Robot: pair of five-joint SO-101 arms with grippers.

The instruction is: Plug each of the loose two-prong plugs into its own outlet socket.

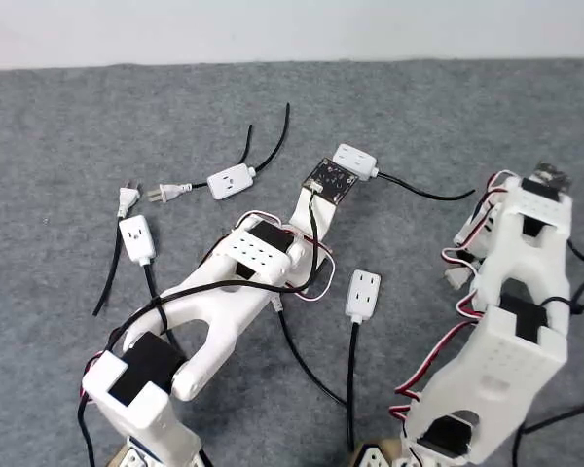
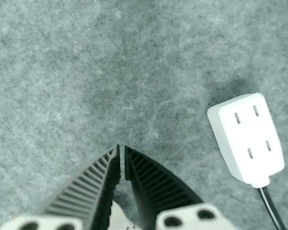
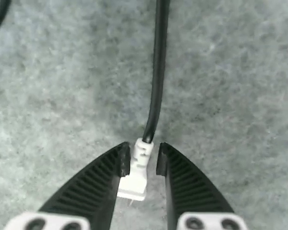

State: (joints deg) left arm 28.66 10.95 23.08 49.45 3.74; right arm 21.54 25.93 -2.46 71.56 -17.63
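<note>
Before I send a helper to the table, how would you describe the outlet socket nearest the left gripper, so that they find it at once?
On the grey carpet, follow the left arm out to the left gripper at the far middle. The white outlet socket lies beside that tip, apart from it. Alone among the four sockets, its black cord runs toward the near edge, between the two arms' bases.

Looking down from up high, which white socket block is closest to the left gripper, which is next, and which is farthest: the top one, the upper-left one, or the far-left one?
1. The top socket block, right beside the left gripper's camera board.
2. The upper-left socket block, a good way off to the left.
3. The far-left socket block, farthest, out at the left side.
</note>
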